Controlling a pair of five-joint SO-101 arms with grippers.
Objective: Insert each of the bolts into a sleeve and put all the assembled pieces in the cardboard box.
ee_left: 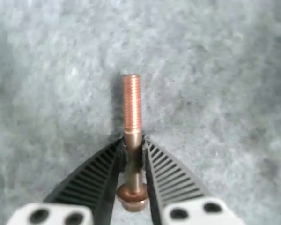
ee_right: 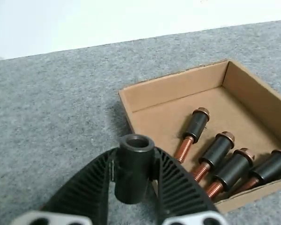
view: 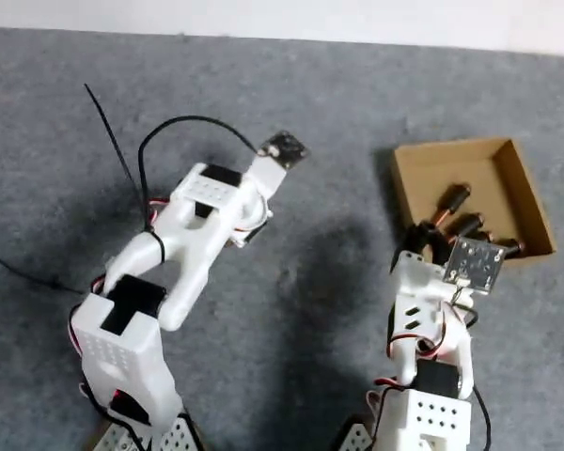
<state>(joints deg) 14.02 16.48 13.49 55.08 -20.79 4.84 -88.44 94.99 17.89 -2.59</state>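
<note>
We see a grey felt table [view: 338, 113] with the two white arms on it. The left arm [view: 169, 244] stretches out over the middle of the felt, and the right arm [view: 428, 357] stands with its wrist at the near corner of the cardboard box [view: 400, 193].

The box lies open-topped on the right side of the table. In it we count four assembled pieces [ee_right: 216, 150], each a black sleeve with a copper bolt through it. They lie side by side on the box floor, close to one another.

The right gripper [ee_right: 134, 154] is closed partway around a single black sleeve [ee_right: 133, 176]. The sleeve stands between the two ribbed jaws near their tips, pinched from both sides. Its open bore rises above the jaws, and it hangs just outside the box wall.

The left gripper [ee_left: 132, 140] is nearly closed on a copper bolt [ee_left: 131, 108]. The jaws clamp the smooth shank. The flanged head sits back between them towards the gripper's base, and the threaded end juts out past the fingertips above bare felt.
</note>
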